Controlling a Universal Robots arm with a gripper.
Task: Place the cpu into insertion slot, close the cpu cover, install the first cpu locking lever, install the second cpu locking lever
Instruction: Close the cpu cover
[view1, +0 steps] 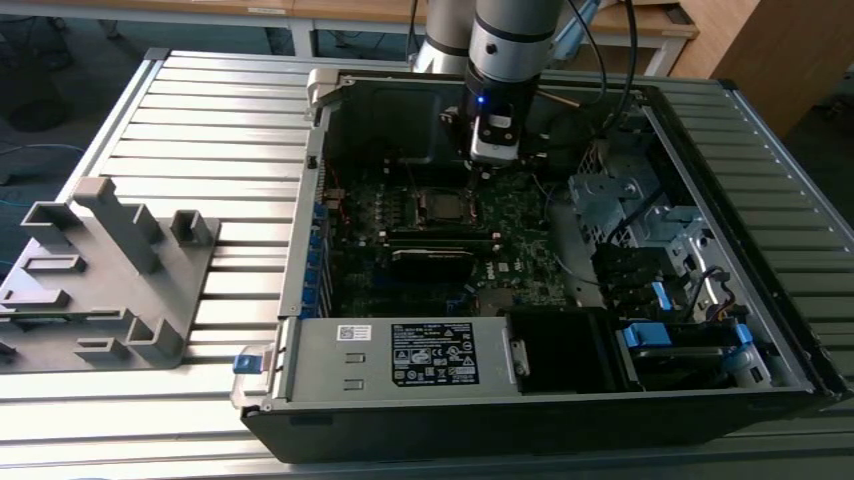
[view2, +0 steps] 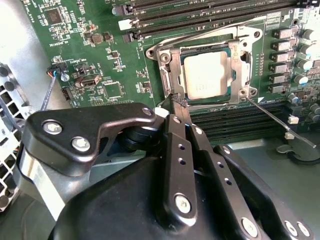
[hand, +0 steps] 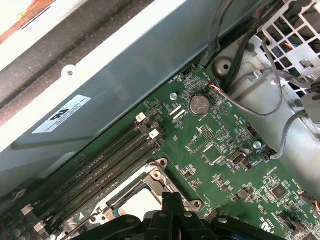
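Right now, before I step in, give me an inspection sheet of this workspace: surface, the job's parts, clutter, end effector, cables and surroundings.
Surface: slatted metal table carrying an open computer case.
Job's things: chip sits in the socket; metal cover appears lowered around it; one thin lever juts out beside the socket.
Clutter: grey plastic fixture on the table, at the exterior view's left.
Grippers: end effector shut, tips at the socket's edge, nothing seen between them.
Cables: dark cables run down past the board's corner.
Surroundings: wooden desks behind the table.
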